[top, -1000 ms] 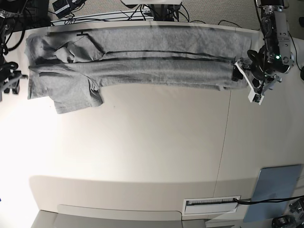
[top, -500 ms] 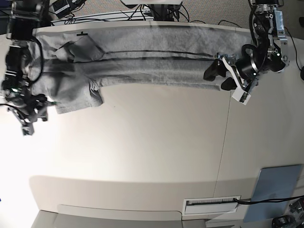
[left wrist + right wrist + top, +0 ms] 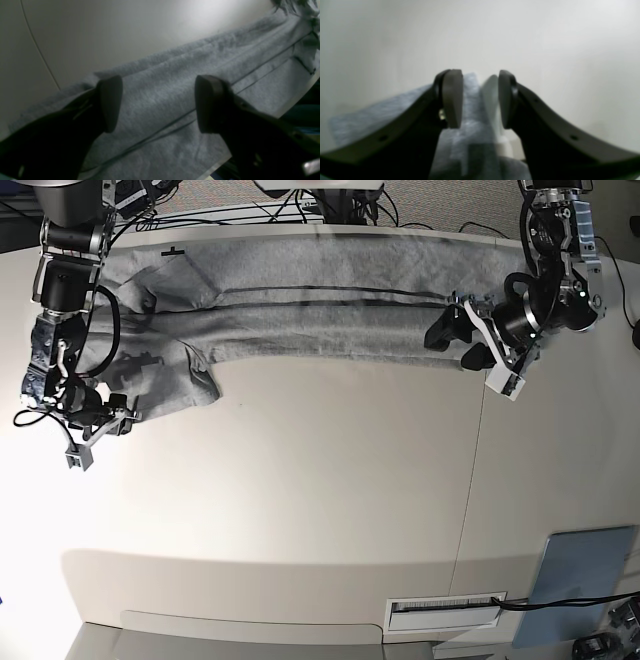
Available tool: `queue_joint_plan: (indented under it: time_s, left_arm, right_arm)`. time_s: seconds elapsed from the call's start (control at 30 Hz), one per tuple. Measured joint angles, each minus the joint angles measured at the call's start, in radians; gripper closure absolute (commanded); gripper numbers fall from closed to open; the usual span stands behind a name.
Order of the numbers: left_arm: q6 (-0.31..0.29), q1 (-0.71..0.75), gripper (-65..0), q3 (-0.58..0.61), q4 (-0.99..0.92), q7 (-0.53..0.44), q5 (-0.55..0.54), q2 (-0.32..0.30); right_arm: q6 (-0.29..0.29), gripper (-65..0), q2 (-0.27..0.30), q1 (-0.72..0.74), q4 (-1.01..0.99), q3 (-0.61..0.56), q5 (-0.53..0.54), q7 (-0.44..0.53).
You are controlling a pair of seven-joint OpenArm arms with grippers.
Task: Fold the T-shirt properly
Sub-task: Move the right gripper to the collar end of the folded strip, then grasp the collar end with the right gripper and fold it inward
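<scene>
**Both arms in over the shirt's 2 ends, nothing lifted yet**

Base view: the T-shirt [image 3: 300, 315] lies as a long grey band along the far edge of the table [image 3: 330, 490], already folded lengthwise, 2 dark lines running along it, sleeve lobe hanging toward the near side at image left. 1 s ago the left gripper was already over the band's image-right end and the right arm was barely in frame. Now the left gripper [image 3: 456, 340] has swung further inward over the band's image-right end, and the right gripper [image 3: 108, 415] has come down beside the sleeve lobe at image left. The shirt outline looks about the same as before, so no fold has been made in this second. My read: this is the approach for folding the sleeve lobe back, with the right arm alone going for it.

Left wrist view: left gripper [image 3: 157, 105] spread wide, 2 dark pads either side of the grey fabric [image 3: 160, 100], dark line passing between them. Nothing pinched. Cannot tell if the pads touch the cloth or hover.

Right wrist view: right gripper [image 3: 480, 100] partly apart, a blurred grey edge of the shirt [image 3: 467, 117] standing up in the gap, next to the left-hand pad. Cannot tell if it is clamped or only lies between the pads. A pale object also sits in the gap, unidentifiable.
</scene>
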Motion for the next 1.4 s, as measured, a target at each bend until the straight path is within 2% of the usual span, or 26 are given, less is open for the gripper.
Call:
queue_joint_plan:
  time_s: [0.1, 0.27, 0.37, 0.53, 0.67, 0.87, 1.07, 1.4]
  left_arm:
    - [0.000, 0.000, -45.1, 0.000, 0.000, 0.000, 0.000, 0.000]
    - [0.000, 0.000, -45.1, 0.000, 0.000, 0.000, 0.000, 0.000]
    - [0.000, 0.000, -45.1, 0.000, 0.000, 0.000, 0.002, 0.000]
    - [0.000, 0.000, -45.1, 0.000, 0.000, -0.001, 0.038, 0.001]
    - [0.000, 0.001, -45.1, 0.000, 0.000, -0.001, 0.038, 0.000]
    - [0.001, 0.001, -45.1, 0.000, 0.000, -0.001, 0.045, 0.000]
    - [0.001, 0.000, -45.1, 0.000, 0.000, -0.001, 0.045, 0.000]
    - [0.001, 0.000, -45.1, 0.000, 0.000, -0.001, 0.045, 0.000]
  right_arm:
    - [0.038, -21.1, 0.004, 0.001, -0.007, 0.001, 0.027, -0.050]
    - [0.079, -0.1, 0.004, 0.001, -0.007, 0.001, 0.027, -0.077]
    - [0.097, 0.0, 0.004, 0.000, 0.000, 0.001, 0.023, -0.080]
    - [0.106, 0.0, -0.008, -0.044, 0.142, -0.008, -0.083, -0.124]
    - [0.072, 0.0, -0.010, -0.153, 0.381, -0.009, -0.142, -0.148]
    - [0.016, 0.0, -0.008, -0.337, 0.726, -0.008, -0.212, -0.104]
    - [-0.010, 0.0, -0.005, -0.528, 0.959, -0.009, -0.206, -0.102]
    - [-0.008, 0.0, -0.006, -0.808, 1.160, -0.010, -0.207, -0.075]
